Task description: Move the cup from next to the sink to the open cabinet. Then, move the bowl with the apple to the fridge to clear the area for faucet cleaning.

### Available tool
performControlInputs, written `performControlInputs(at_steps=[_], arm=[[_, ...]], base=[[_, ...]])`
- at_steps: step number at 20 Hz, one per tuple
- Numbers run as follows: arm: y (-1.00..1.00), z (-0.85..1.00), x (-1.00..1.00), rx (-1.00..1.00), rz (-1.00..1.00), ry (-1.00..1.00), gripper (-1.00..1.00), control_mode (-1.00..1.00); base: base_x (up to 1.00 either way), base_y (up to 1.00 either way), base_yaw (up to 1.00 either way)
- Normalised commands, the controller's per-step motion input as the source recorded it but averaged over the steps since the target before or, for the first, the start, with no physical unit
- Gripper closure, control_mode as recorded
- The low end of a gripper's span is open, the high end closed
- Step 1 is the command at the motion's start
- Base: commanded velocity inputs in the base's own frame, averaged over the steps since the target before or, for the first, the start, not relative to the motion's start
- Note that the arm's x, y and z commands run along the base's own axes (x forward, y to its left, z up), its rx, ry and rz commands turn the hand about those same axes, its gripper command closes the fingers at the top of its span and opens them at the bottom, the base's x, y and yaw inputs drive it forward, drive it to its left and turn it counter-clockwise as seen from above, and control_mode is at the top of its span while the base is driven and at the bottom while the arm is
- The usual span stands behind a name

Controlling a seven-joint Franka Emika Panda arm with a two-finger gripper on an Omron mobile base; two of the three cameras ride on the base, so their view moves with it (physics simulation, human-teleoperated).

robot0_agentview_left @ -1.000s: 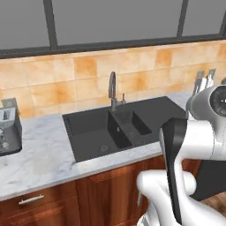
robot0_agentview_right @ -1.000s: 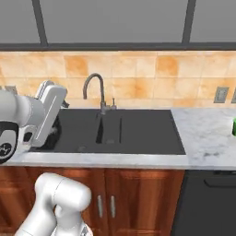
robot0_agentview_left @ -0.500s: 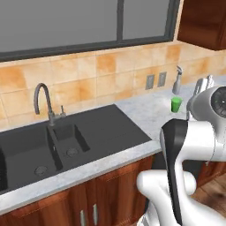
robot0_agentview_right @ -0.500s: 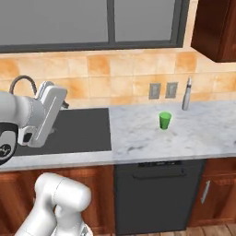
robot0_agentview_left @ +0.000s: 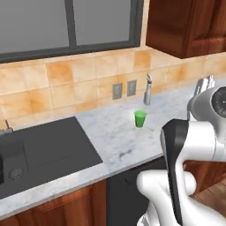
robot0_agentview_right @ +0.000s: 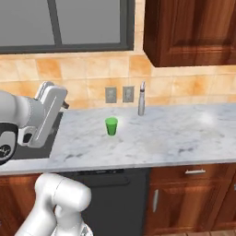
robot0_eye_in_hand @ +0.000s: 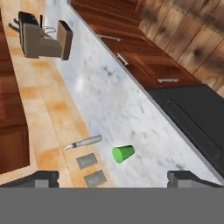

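Gripper [robot0_eye_in_hand: 112, 178] fingertips sit wide apart at the bottom of the hand view, released and grasping nothing, well apart from the cup [robot0_eye_in_hand: 123, 153]. In that view the cup appears at 12 o'clock from the fingertips, on the counter [robot0_eye_in_hand: 109, 100] near the backsplash; the right base view shows it upright [robot0_agentview_right: 111, 126], with a slim bottle [robot0_agentview_right: 142, 99] near it at 2 o'clock. Judged from its look, the cup is a light, rigid, smooth tumbler with no handle, so it may tip or slip if nudged. Recommended hold: across the wall near mid-height or slightly above, where the taper is wider, with moderate closing force.
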Motion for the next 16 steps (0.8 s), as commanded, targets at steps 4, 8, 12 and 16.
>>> performControlInputs(at_steps=[4,8,12,16], arm=[[0.00,0.00,0.00,0.00,0.00,0.00,-1.00,1.00],[0.00,0.00,0.00,0.00,0.00,0.00,-1.00,1.00],[0.00,0.00,0.00,0.00,0.00,0.00,-1.00,1.00],[0.00,0.00,0.00,0.00,0.00,0.00,-1.00,1.00]], base=[[0.05,-0.99,0.33],[0.11,-0.93,0.31],[0.44,-0.38,0.25],[0.41,0.17,0.28]])
